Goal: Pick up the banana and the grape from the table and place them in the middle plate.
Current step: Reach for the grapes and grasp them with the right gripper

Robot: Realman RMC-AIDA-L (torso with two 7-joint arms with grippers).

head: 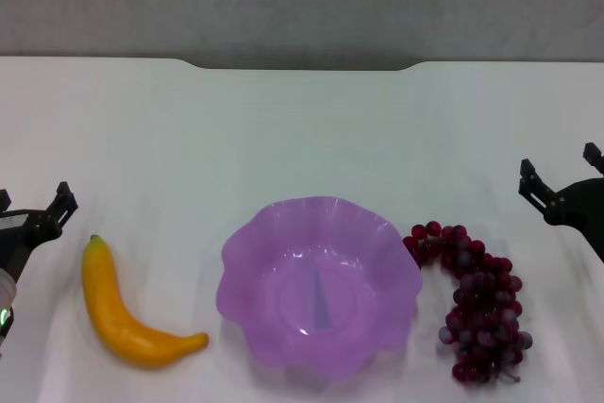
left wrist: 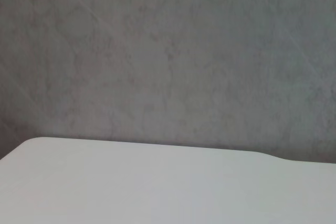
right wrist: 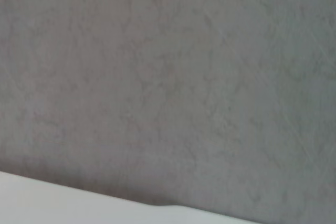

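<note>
On the white counter point(head: 302, 129) the middle plate point(head: 319, 288) sits between the two fruits — the banana point(head: 125, 313) lies just to its left, the grape point(head: 474, 302) bunch just beside its right rim, neither inside it. The left claw point(head: 34, 203) hangs at the left edge, fingers spread, near the banana's tip; the right claw point(head: 559, 171) hovers at the right edge — also spread, holding nothing.
</note>
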